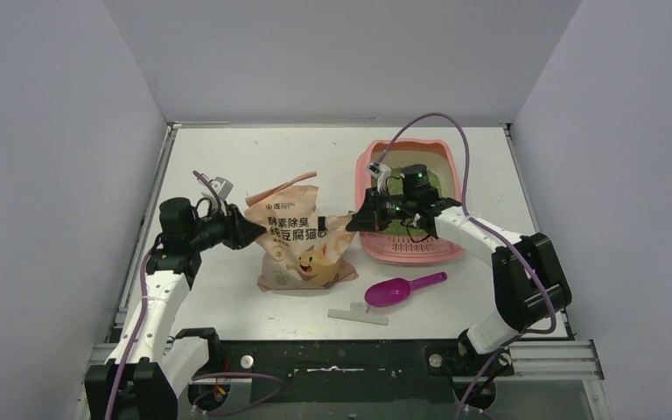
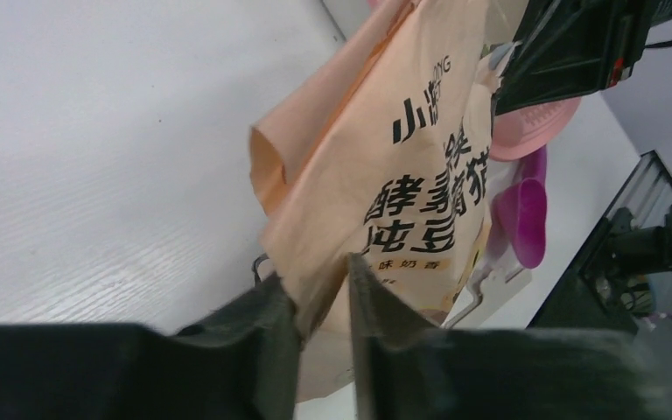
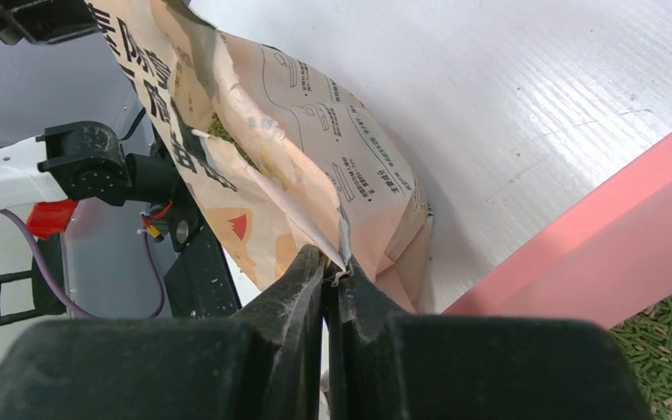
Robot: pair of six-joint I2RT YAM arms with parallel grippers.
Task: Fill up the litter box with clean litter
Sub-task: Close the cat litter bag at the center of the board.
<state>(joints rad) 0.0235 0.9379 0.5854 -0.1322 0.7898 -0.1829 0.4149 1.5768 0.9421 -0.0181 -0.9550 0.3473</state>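
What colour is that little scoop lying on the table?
The scoop is bright magenta; the top external view shows it best.

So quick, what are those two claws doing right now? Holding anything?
Left gripper: closed, pinching one edge of the cat litter bag.
Right gripper: closed, pinching the opposite edge of the same bag.

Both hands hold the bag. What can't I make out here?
- Fill level of the pink rectangular plastic litter box: in the top view the right arm covers most of the green granular litter; right wrist shows one corner.
- Amount left in the orange printed paper bag: its walls hide it, all views.
- Small white flat strip: too small, top view.
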